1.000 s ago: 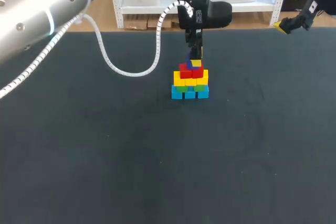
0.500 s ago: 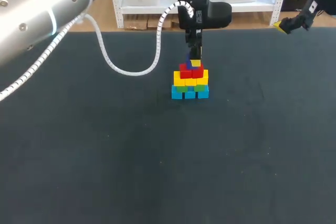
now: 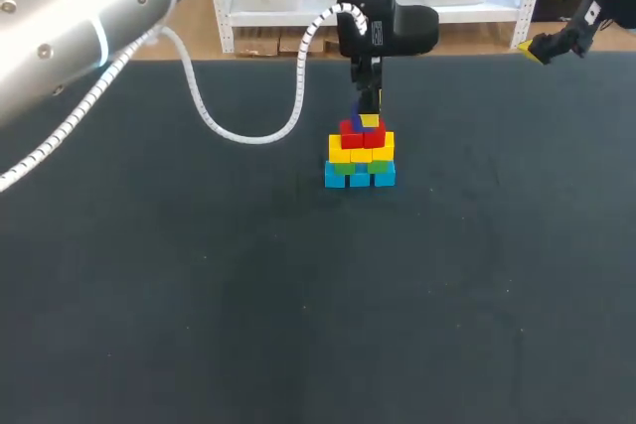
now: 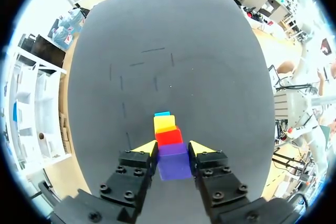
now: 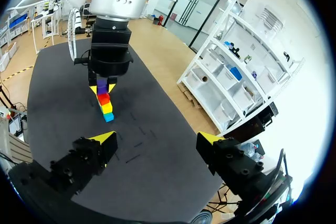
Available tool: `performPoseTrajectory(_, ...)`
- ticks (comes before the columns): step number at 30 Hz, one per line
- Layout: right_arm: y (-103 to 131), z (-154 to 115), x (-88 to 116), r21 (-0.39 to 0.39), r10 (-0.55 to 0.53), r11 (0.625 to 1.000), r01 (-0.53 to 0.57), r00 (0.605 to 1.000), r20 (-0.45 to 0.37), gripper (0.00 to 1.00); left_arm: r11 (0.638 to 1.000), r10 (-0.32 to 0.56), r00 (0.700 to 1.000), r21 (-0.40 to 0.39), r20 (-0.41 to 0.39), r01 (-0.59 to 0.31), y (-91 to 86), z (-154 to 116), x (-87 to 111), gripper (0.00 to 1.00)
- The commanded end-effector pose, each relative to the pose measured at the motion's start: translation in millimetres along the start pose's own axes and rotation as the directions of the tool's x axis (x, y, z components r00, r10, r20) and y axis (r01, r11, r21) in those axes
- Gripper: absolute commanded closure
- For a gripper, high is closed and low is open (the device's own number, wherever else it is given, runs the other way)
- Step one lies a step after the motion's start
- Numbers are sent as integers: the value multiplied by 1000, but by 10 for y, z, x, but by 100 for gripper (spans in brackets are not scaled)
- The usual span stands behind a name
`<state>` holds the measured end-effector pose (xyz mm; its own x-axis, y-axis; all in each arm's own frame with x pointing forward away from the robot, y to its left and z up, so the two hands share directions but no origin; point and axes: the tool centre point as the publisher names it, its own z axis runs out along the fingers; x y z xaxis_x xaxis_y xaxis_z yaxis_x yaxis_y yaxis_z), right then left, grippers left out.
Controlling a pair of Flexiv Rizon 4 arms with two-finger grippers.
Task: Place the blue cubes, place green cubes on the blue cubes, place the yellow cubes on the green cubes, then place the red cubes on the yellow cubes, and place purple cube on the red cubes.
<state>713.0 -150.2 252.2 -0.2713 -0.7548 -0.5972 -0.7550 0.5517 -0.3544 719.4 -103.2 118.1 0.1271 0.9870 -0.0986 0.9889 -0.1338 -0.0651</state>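
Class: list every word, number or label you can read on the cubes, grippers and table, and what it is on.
cubes: no print.
purple cube, in the left gripper: no print.
label on the left gripper: too small to read.
table: faint lines only, no letters.

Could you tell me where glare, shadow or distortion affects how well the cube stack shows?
Head view: even light; the left tool half hides the purple cube. Left wrist view: fisheye bulges the table; rim overexposed. Right wrist view: bright glare beyond the table; the stack shows small but clear.
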Motion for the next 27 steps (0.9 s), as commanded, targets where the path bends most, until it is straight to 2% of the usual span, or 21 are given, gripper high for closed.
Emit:
performPoseTrajectory(1, 15, 6, 2, 8, 1, 1000, -1, 1000, 0, 0, 1000, 4, 1000, 5, -5, -4, 20, -10, -17, 70)
performPoseTrajectory(4, 15, 6, 2, 8, 1, 1000, -1, 1000, 0, 0, 1000, 5, 1000, 5, -6, -5, 20, -12, -20, 65)
performPoseTrajectory(18, 15, 6, 2, 8, 1, 1000, -1, 1000, 0, 0, 1000, 1, 1000, 4, -12, -1, 29, 7, -3, 61)
performPoseTrajectory(20, 15, 6, 2, 8, 1, 1000, -1, 1000, 0, 0, 1000, 1, 1000, 5, -13, -1, 29, 9, -2, 55)
performPoseTrajectory(25, 15, 6, 2, 8, 1, 1000, -1, 1000, 0, 0, 1000, 0, 1000, 4, -12, 0, 30, 7, 3, 54)
performPoseTrajectory(27, 15, 6, 2, 8, 1, 1000, -1, 1000, 0, 0, 1000, 0, 1000, 2, -11, 0, 30, 5, 5, 45)
